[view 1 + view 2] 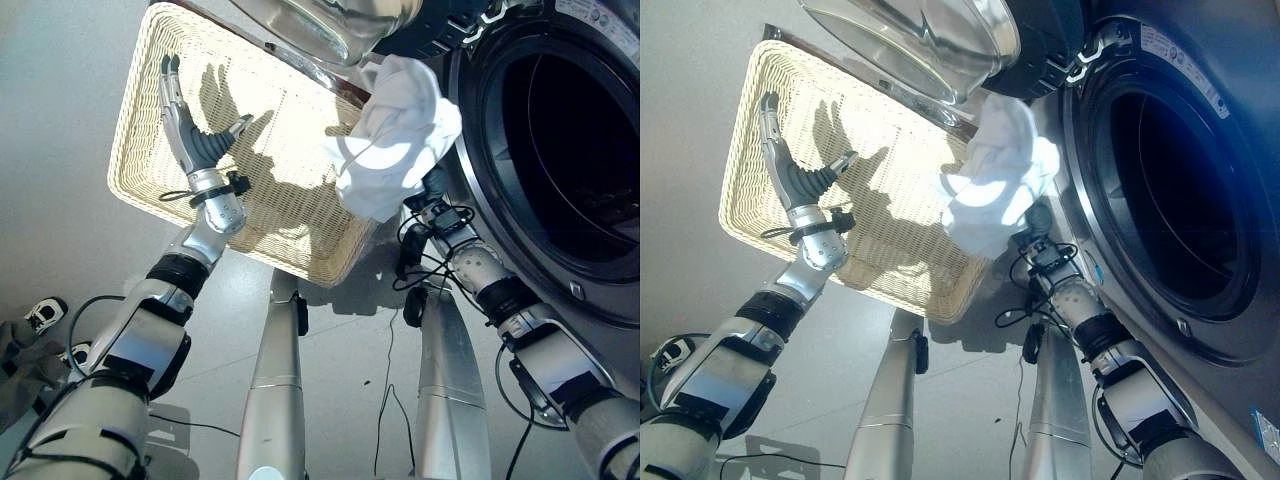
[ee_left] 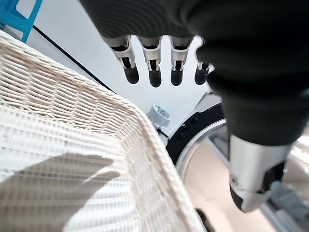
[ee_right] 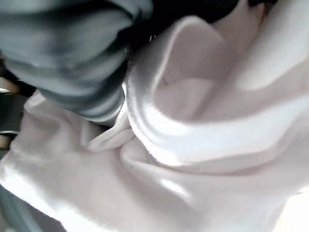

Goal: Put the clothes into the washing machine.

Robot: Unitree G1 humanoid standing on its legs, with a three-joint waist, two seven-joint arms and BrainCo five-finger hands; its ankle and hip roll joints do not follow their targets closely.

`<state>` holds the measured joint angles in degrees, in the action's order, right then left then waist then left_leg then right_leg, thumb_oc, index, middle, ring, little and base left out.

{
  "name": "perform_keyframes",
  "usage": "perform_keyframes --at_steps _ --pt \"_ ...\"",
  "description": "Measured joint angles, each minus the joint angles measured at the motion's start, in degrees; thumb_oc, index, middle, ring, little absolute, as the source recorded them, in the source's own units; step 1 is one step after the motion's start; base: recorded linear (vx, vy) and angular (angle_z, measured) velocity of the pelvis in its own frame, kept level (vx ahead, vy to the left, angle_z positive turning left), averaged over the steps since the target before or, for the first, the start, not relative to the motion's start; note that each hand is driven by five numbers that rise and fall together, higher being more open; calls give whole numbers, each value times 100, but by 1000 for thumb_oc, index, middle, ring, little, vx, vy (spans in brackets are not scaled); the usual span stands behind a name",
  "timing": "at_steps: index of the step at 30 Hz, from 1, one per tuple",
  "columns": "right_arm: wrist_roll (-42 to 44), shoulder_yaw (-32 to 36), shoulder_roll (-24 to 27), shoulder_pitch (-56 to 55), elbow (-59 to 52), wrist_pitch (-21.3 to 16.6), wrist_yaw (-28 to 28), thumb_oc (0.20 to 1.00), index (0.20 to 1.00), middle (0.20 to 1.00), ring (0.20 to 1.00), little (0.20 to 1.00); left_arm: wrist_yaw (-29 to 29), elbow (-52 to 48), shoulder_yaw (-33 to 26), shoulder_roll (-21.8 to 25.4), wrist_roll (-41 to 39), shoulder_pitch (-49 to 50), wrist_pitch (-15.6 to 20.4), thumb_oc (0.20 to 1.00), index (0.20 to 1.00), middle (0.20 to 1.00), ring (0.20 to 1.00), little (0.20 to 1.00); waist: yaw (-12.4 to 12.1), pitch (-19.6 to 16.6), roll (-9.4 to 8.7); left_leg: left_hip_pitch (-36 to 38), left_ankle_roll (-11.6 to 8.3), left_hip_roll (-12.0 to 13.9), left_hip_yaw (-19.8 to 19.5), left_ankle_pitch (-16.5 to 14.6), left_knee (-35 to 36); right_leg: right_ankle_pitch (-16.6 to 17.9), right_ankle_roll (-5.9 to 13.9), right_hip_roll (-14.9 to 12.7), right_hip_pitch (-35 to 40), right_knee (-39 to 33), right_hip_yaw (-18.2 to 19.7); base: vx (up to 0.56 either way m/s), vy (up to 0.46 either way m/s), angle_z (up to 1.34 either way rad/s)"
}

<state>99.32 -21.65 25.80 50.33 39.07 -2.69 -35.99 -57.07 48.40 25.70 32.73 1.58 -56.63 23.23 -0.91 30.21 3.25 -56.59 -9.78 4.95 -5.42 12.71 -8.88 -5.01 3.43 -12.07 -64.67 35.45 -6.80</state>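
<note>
A white garment hung bunched in the upper middle of the frame, lifted clear of the wicker basket and held just beside the dark round mouth of the washing machine on the right. The right hand was under and behind the cloth, and in its own wrist view folds of white fabric lay pressed against the dark cover, so the cloth was clearly carried by it, but whether the fingers were curled round it could not be told. The left hand hovered over the basket on the left, its fingers straight and spread, holding nothing; no other clothing could be seen on the visible part of the basket floor. The machine's glass door stood swung open above the basket's far edge. The step in hand looked like carrying the garment into the drum. To do it well, the bundle would need to travel rightward past the rim, deep enough that no loose fold drapes over the lip, before the hold is released.
</note>
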Motion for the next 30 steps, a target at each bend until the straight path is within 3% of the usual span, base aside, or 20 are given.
perform_keyframes --at_steps 6,15,20,25,26,27,29,30 --pt "754 400 294 264 944 -77 -111 200 200 200 200 200 216 351 -6 124 -144 -45 2 1000 1000 1000 1000 1000 24 2 -4 1 14 10 29 11 30 53 20 14 30 -115 3 -1 -7 -1" --pt "1065 863 447 422 1934 -11 56 200 200 200 200 200 334 468 -3 225 -357 -80 118 1000 1000 1000 1000 1000 29 3 -4 36 15 24 54 10 45 77 14 24 53 -157 15 0 0 0" --pt "1064 1290 470 501 2297 -119 607 200 200 200 200 200 334 485 3 233 -358 -63 131 1000 1000 1000 1000 1000 26 3 -4 71 23 25 77 15 67 83 11 27 56 -173 35 0 0 0" --pt "906 1552 653 580 2466 -559 1731 200 200 200 200 200 327 470 6 235 -360 -69 131 1000 1000 1000 1000 1000 6 4 -7 82 25 69 136 17 98 141 14 81 62 -240 70 14 -53 -6" --pt "719 1669 859 857 2685 -1000 2796 200 200 200 200 200 312 468 26 255 -362 -75 130 1000 1000 1000 1000 1000 5 7 -11 88 27 81 145 20 102 171 12 101 73 -278 79 15 -139 -8" --pt "705 1694 928 955 2731 -1179 3034 200 200 200 200 200 301 467 26 255 -362 -75 130 1000 1000 1000 1000 1000 8 8 -11 87 28 83 145 22 102 175 13 103 72 -282 80 14 -141 -6" --pt "642 1727 1256 1262 2539 -2197 4118 200 200 200 200 200 287 180 40 357 -356 33 109 1000 1000 1000 1000 1000 -4 14 -21 63 31 115 133 25 108 213 3 146 74 -340 68 -4 -101 -6" --pt "572 1737 1366 1318 2264 -2788 4488 413 413 413 413 413 274 44 77 455 -358 140 89 1000 1000 1000 1000 1000 -3 17 -26 58 26 136 129 32 128 236 -1 174 83 -385 57 -17 -67 -7"
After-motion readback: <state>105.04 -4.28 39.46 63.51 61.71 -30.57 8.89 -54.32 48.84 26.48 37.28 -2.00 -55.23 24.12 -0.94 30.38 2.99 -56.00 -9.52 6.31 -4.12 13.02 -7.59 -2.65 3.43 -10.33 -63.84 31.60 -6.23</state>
